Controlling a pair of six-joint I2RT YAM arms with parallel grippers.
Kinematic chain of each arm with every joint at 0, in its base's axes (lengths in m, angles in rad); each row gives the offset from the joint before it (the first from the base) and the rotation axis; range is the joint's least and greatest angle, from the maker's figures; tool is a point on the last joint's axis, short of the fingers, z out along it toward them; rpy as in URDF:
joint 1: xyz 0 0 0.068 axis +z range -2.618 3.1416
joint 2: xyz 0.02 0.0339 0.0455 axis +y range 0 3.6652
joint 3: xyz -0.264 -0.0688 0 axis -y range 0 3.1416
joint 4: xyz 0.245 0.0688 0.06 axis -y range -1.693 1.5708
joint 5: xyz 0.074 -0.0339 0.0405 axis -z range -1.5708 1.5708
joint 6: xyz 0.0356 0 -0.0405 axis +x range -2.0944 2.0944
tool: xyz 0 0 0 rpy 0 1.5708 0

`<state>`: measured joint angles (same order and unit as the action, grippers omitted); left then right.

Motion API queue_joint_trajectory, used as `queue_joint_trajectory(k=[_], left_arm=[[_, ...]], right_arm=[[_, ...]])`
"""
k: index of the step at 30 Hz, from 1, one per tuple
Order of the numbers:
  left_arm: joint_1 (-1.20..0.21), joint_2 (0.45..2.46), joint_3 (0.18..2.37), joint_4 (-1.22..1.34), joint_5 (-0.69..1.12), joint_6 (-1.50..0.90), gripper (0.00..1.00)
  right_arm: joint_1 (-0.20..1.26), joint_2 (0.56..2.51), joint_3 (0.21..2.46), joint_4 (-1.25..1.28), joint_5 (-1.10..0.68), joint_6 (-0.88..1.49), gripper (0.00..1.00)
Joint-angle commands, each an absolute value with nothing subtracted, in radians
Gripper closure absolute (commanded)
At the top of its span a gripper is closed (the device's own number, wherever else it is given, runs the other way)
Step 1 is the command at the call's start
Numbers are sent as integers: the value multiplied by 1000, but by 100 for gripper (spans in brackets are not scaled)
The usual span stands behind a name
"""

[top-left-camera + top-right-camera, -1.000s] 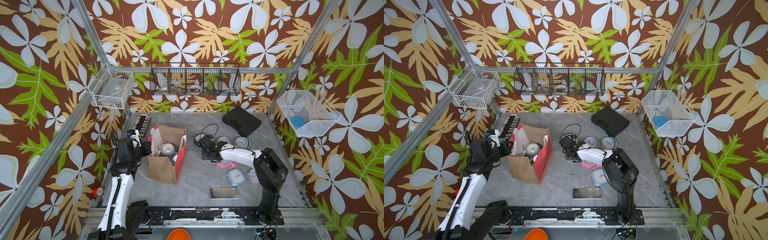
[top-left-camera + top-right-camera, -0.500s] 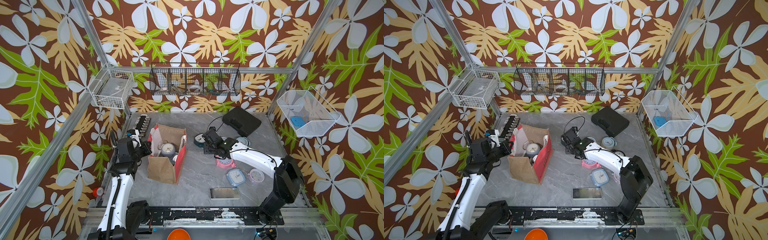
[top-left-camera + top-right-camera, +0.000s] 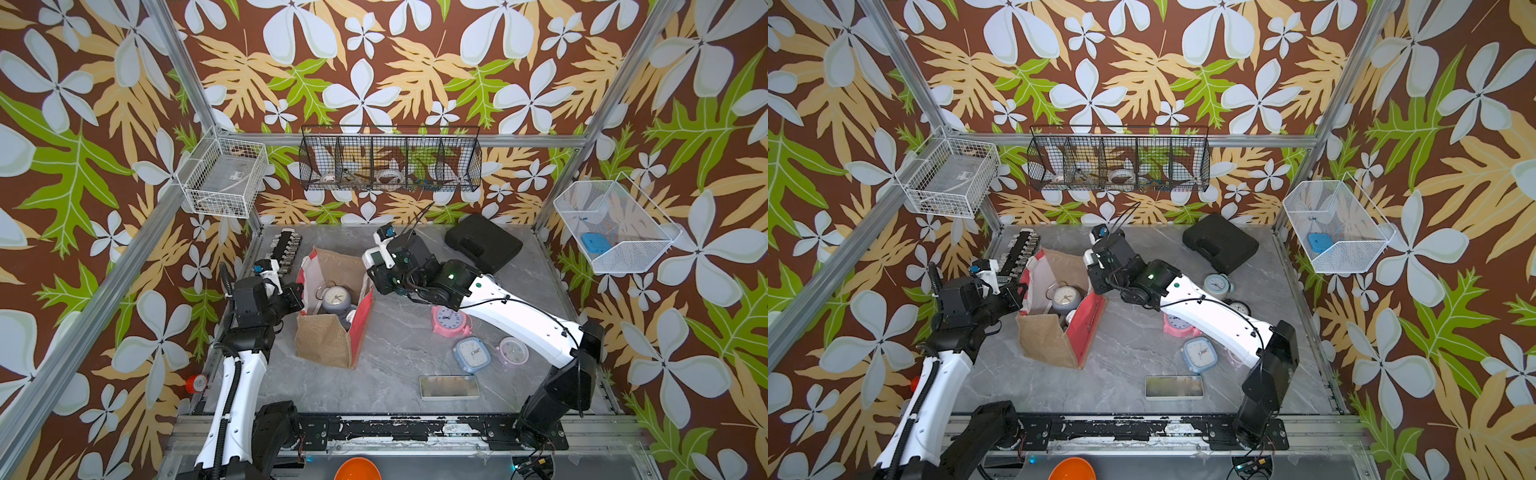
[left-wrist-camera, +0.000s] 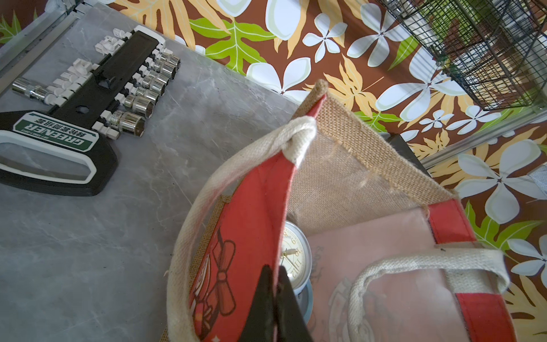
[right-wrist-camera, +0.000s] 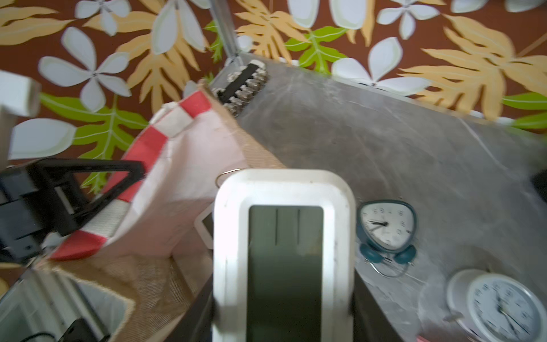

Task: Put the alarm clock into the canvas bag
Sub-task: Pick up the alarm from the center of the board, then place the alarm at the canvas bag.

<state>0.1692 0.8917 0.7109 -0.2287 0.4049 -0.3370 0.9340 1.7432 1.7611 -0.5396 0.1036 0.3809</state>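
The canvas bag [image 3: 328, 340] stands open at the left middle of the table, with tan burlap sides and red panels. My left gripper [image 4: 276, 296] is shut on the rim of its red panel [image 4: 254, 213] and holds that side back. A round clock with a cream face [image 3: 336, 297] lies inside the bag. My right gripper [image 5: 284, 296] is shut on a white digital alarm clock [image 5: 284, 251] with a dark screen. In both top views that alarm clock [image 3: 376, 257] hangs beside the bag's far right rim, above the table.
Several other clocks lie right of the bag: pink [image 3: 449, 320], pale blue square [image 3: 471, 353], lilac [image 3: 514, 352], teal [image 3: 1217, 284]. A black case [image 3: 482, 245] sits at the back right, a socket set [image 3: 289, 249] at the back left, and a flat silvery slab [image 3: 449, 386] near the front.
The right arm has stretched out and carried the white alarm clock up and left, from beside the pink clock to the bag's rim. The left arm has not moved.
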Motion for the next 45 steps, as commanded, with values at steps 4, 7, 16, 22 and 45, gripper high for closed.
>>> queue_joint_trajectory(k=[4, 7, 16, 22, 45], left_arm=[[170, 877, 700, -191, 457, -336, 100], [170, 882, 701, -189, 466, -337, 100], [170, 869, 695, -163, 512, -341, 100], [169, 873, 693, -158, 521, -343, 100], [170, 887, 696, -171, 501, -343, 100]], right_arm=[[993, 1891, 1928, -600, -26, 258, 59], [1002, 1966, 1996, -629, -65, 237, 59], [1005, 2149, 2134, -725, -168, 168, 60], [1014, 2207, 2143, -780, -238, 124, 60], [1051, 2382, 2186, -861, -301, 83, 42]])
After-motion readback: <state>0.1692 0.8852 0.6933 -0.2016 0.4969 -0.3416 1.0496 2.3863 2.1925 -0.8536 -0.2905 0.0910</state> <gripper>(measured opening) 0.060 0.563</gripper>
